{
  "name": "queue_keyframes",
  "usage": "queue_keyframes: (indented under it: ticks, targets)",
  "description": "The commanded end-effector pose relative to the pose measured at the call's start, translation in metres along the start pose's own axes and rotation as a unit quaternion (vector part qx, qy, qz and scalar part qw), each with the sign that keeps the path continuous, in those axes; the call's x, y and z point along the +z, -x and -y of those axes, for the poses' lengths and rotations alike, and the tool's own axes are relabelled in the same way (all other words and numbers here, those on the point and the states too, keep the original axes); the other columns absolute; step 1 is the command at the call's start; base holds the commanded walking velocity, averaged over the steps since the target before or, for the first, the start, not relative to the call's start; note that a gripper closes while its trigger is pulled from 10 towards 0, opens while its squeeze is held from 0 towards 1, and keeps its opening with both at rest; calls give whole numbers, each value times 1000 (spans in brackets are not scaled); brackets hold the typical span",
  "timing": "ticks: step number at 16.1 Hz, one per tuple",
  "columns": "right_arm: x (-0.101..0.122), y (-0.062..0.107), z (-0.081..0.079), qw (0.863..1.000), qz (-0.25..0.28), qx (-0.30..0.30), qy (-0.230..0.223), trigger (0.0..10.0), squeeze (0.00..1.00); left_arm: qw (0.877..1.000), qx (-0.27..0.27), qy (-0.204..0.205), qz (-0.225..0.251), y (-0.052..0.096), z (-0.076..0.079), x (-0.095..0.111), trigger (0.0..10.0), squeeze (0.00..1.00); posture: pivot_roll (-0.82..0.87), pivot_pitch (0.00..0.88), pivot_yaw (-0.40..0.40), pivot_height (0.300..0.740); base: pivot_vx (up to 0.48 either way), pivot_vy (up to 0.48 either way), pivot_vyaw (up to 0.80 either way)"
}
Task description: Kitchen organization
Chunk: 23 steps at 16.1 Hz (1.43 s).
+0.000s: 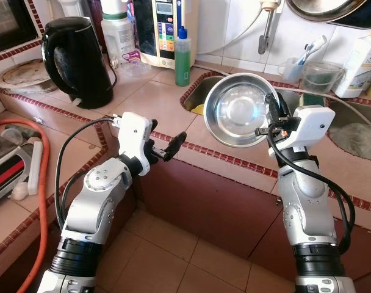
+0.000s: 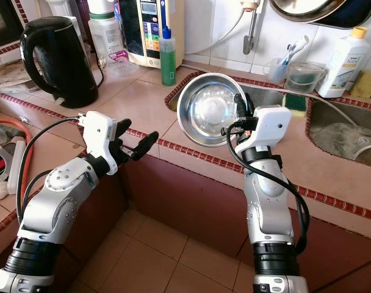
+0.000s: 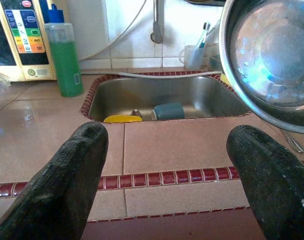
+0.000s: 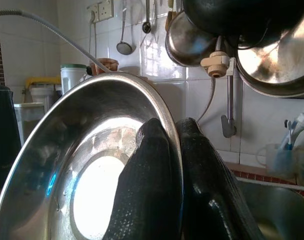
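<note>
A shiny steel bowl (image 1: 240, 111) is held up on edge above the counter's front, its hollow facing me. My right gripper (image 1: 273, 105) is shut on the bowl's rim; in the right wrist view one finger (image 4: 147, 190) lies inside the bowl (image 4: 77, 165) and the other outside. My left gripper (image 1: 167, 146) is open and empty, higher than the counter edge, left of the bowl. The left wrist view looks between its fingers (image 3: 67, 175) at the steel sink (image 3: 167, 95), which holds a blue cup (image 3: 168, 110) and a yellow item (image 3: 122, 119).
A black kettle (image 1: 79, 61), a green soap bottle (image 1: 183, 56) and a microwave oven (image 1: 166, 30) stand at the back of the tiled counter (image 1: 143, 97). A cup with toothbrushes (image 1: 295, 67) and a white bottle (image 1: 361, 64) sit behind the sink. An orange hose (image 1: 42, 183) runs at left.
</note>
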State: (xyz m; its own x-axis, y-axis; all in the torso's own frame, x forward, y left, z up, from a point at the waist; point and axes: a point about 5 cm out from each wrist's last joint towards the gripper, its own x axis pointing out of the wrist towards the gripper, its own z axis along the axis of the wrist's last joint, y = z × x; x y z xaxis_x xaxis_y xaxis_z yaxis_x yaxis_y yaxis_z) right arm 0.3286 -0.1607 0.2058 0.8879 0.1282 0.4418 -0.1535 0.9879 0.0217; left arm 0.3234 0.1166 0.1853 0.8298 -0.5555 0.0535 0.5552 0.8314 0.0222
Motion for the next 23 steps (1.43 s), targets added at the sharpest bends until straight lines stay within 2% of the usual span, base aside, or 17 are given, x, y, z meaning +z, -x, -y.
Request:
queue_keyframes:
  ticks: [1,7,14,23]
  targets:
    - [7,-5,-1,1000,16,4,6,10000,0,1000,-9,-11,11,-2,2,6,10000,0,-188,7,36,740,262,0,0]
    - [7,-8,2,1000,12,-1,11,10000,0,1000,-11,-14,13,-2,3,7,10000,0,-187,7,34,740,263,0,0]
    - [6,-9,2,1000,7,-1,15,10000,0,1000,-14,-15,14,-3,4,7,10000,0,-189,8,34,740,276,0,-721]
    - [8,-8,1,1000,18,3,16,10000,0,1000,-16,-16,13,-2,4,6,10000,0,-186,11,32,740,277,0,0]
